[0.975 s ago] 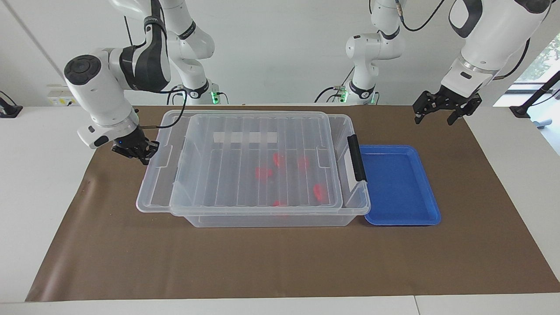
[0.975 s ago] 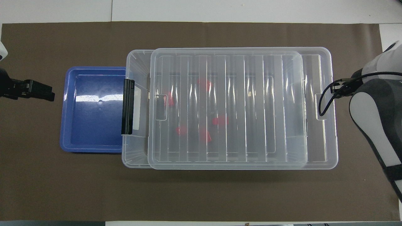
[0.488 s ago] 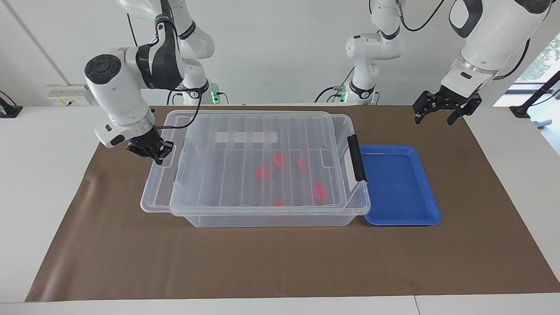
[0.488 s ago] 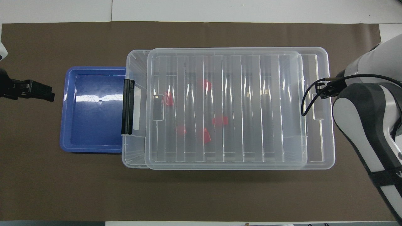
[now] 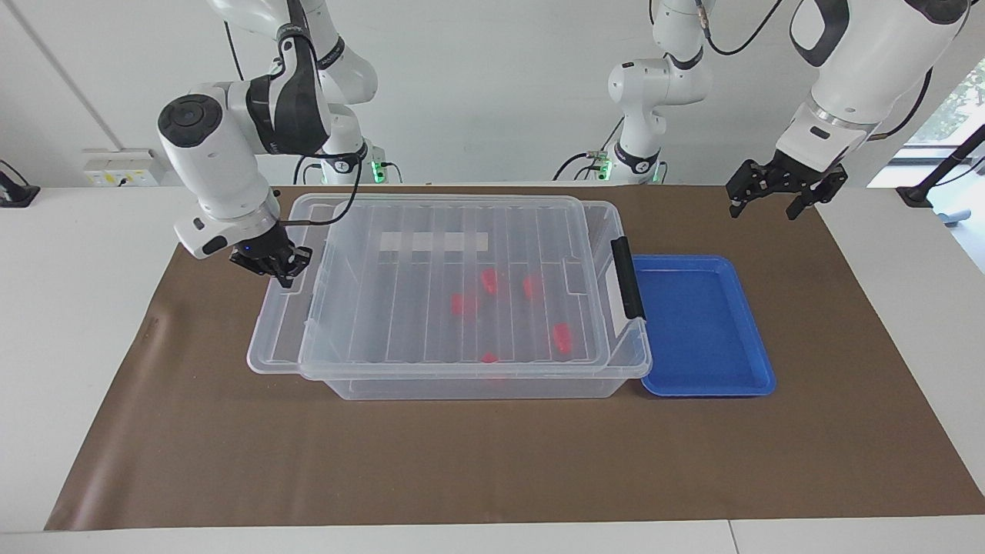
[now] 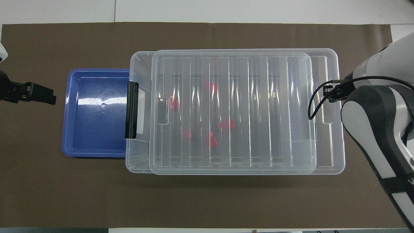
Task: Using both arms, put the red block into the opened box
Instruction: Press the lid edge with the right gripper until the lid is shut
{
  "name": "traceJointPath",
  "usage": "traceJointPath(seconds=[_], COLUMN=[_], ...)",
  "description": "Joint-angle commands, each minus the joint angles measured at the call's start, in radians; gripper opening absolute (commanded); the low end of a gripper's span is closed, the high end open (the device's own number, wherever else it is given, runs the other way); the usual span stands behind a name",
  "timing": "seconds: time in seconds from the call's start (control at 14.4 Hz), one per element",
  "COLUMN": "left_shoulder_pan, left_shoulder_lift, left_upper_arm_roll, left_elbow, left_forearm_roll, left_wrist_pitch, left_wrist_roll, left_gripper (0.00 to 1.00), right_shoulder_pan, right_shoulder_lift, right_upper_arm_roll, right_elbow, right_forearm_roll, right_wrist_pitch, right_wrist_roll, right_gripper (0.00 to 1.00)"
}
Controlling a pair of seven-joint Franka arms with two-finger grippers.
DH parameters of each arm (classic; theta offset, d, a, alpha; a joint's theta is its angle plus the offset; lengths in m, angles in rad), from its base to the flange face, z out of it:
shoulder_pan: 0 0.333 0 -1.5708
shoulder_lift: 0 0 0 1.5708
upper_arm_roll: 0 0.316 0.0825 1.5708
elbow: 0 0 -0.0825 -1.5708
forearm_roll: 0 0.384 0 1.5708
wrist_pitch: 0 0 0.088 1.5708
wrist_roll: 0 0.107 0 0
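The box (image 5: 632,362) is a large clear bin in the middle of the mat, with a black latch (image 5: 627,278) at the left arm's end. Its ribbed lid (image 5: 431,231) lies on top, shifted so it overhangs toward the right arm's end and leaves a narrow strip uncovered at the latch. Several red blocks (image 5: 488,281) lie inside the box, showing through the lid (image 6: 226,124). My right gripper (image 5: 278,266) is shut and low against the lid's end tab; in the overhead view its wrist hides it. My left gripper (image 5: 773,201) hangs open and empty over bare mat (image 6: 51,97).
An empty shallow blue tray (image 5: 700,323) sits against the box's latch end, toward the left arm's end. Brown mat (image 5: 462,462) covers the table. The bases of my two arms (image 5: 646,85) stand at the table's far edge.
My right gripper has moved in toward the box at the lid's end, and the lid has slid a little toward the left arm's end. The left arm has stayed still.
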Motion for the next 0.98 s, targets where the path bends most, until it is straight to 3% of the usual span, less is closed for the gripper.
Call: traceJointPath(seconds=[0.0,0.14,0.35,0.91], left_shoulder_pan=[0.007,0.007,0.007,0.007], left_shoulder_lift=[-0.023,-0.023,-0.023,-0.023], left_upper_arm_roll=[-0.005,-0.005,-0.003,-0.005], left_elbow=[-0.018,-0.020,-0.018,-0.018], left_forearm_roll=[0.011,0.011,0.011,0.011], left_wrist_pitch=[-0.011,-0.011,-0.011,-0.011], left_wrist_roll=[0.009,0.009,0.009,0.009], left_gripper=[1.00,1.00,1.00,1.00], right_shoulder_pan=[-0.009,-0.009,-0.007,-0.007], right_shoulder_lift=[0.012,0.002,-0.027,-0.025], right_upper_arm_roll=[-0.068,-0.128,-0.129,-0.065], right_elbow=[0.046,0.004,-0.104,-0.107], right_forearm_roll=[-0.027,-0.025,-0.021,-0.013], right_wrist_pitch=[-0.036,0.003,0.105,0.109], right_wrist_roll=[-0.144,-0.227,-0.218,-0.092], right_gripper=[0.00,0.00,0.00,0.00])
